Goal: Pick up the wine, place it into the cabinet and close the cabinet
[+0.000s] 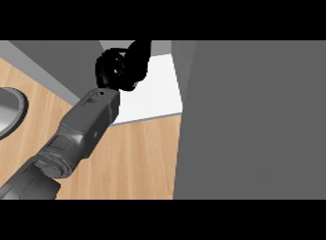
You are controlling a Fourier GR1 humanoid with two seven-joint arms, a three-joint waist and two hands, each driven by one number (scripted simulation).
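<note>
So, left hand (114, 70) curled shut round dark slim wine (142, 50), up at cabinet (155, 96) opening, just beside cabinet's grey door (255, 117); forearm (83, 126) crossing wood counter (138, 159) below cabinet.

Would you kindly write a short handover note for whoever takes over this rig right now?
Left hand: raised at the cabinet's white opening; whether it holds anything cannot be told.
Right hand: not in view.
Wine: visible, at the left hand in the cabinet opening.
Door: the grey panel at right, apparently open.
Done: unclear.
Left: confirm the wine is inside, withdraw, close the door.
</note>
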